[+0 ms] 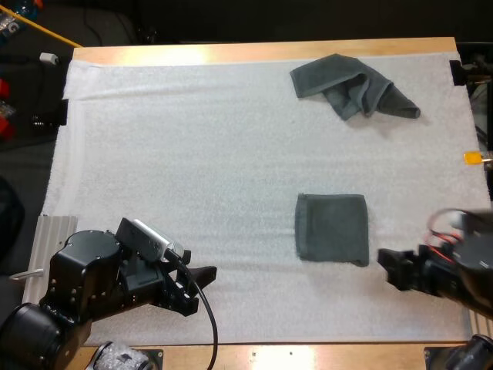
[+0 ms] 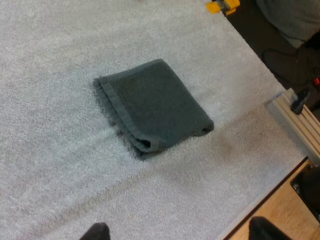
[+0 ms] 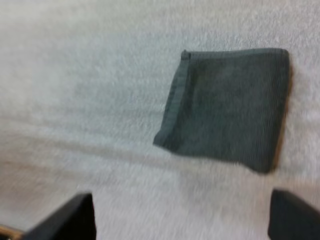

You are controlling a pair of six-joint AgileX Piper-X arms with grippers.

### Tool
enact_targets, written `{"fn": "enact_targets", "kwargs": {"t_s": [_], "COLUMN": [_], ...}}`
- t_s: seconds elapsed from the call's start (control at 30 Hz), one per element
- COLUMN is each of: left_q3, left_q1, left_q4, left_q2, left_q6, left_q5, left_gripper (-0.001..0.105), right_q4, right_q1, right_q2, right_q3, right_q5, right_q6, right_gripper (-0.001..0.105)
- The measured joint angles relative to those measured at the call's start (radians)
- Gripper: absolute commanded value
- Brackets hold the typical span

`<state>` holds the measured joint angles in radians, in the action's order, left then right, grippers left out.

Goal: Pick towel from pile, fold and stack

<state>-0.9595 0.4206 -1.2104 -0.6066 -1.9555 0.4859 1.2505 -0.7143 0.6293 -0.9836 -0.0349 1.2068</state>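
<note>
The left gripper (image 1: 205,274) and right gripper (image 1: 387,267) hover at the near side of the mat (image 1: 192,154), each with fingers spread and holding nothing. The folded towel (image 1: 332,229) lies flat between them, nearer the right one. The crumpled towel (image 1: 350,86) sits well apart by the far edge. The right one looks best placed to fetch it: pinch a loose corner, probably the trailing point, and lift high.

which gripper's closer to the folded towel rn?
Right. The right gripper sits just off the folded towel's near right corner, jaws open. The left gripper is farther off, across bare mat on the towel's left, jaws open too.
</note>
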Motion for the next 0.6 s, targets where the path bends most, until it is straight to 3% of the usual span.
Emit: {"fn": "enact_targets", "kwargs": {"t_s": [0.2,0.6], "left_q3": [0.0,0.0], "left_q1": [0.0,0.0], "left_q4": [0.006,0.172], "left_q2": [-0.001,-0.218], "left_q6": [0.0,-0.047], "left_q5": [0.0,0.006], "left_gripper": [0.072,0.071], "right_q4": [0.01,0.009], "right_q1": [0.0,0.0], "right_q2": [-0.091,-0.096], "right_q3": [0.0,0.0], "right_q5": [0.0,0.0], "right_q6": [-0.014,-0.016], "right_gripper": [0.068,0.068]}}
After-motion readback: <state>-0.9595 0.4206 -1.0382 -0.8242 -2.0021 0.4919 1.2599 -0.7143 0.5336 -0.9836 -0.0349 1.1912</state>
